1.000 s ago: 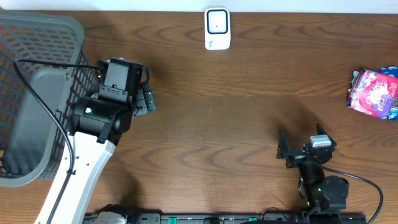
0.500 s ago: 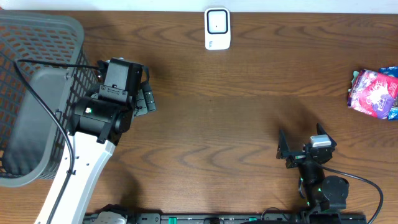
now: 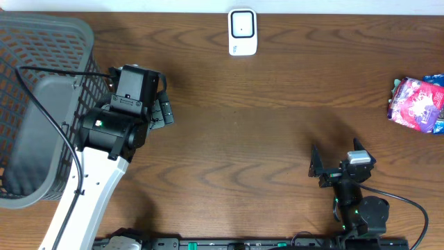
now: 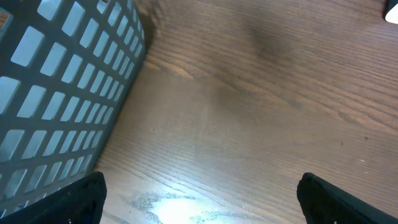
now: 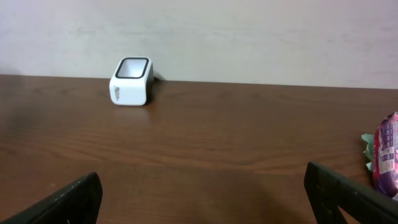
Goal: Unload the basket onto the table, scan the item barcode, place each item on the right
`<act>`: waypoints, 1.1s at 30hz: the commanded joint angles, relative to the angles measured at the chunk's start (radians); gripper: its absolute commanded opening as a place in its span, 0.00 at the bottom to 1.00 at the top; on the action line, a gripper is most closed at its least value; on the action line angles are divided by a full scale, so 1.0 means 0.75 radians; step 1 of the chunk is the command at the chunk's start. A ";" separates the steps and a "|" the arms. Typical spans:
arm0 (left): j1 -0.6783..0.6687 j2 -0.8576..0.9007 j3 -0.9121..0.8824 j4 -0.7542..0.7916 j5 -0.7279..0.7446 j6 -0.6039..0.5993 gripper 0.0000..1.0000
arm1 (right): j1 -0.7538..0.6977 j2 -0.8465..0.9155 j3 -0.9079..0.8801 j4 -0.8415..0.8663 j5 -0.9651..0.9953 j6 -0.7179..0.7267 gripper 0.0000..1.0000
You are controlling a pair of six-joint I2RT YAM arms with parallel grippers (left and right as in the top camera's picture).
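Note:
The item is a pink and purple packet (image 3: 417,103) lying at the table's right edge; its left end shows in the right wrist view (image 5: 387,154). A white barcode scanner (image 3: 243,32) stands at the back middle, also seen from the right wrist as the scanner (image 5: 131,81). My right gripper (image 3: 336,164) is held well above the table near the front right, open and empty (image 5: 202,199), well short of the packet. Beside the basket, my left gripper (image 3: 164,99) is open over bare wood (image 4: 199,199), holding nothing.
A grey mesh basket (image 3: 41,104) fills the far left; its wall (image 4: 62,93) is close to my left fingers. The dark wooden table (image 3: 277,125) runs to a pale wall behind the scanner.

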 commanded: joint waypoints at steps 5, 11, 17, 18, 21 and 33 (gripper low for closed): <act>0.006 0.005 -0.003 -0.005 -0.017 -0.007 0.98 | 0.012 -0.010 -0.004 -0.010 0.020 0.056 0.99; 0.006 0.005 -0.003 -0.005 -0.017 -0.007 0.98 | 0.011 -0.010 -0.004 -0.005 0.016 0.055 0.99; 0.006 0.005 -0.003 -0.005 -0.017 -0.007 0.98 | 0.010 -0.009 -0.004 -0.005 0.016 0.055 0.99; 0.006 0.005 -0.003 -0.005 -0.017 -0.007 0.98 | 0.010 -0.009 -0.004 -0.004 0.016 0.055 0.99; 0.006 0.005 -0.003 -0.005 -0.017 -0.007 0.98 | 0.010 -0.009 -0.004 -0.005 0.016 0.055 0.99; 0.006 0.005 -0.003 -0.005 -0.017 -0.007 0.98 | 0.010 -0.009 -0.004 -0.005 0.016 0.055 0.99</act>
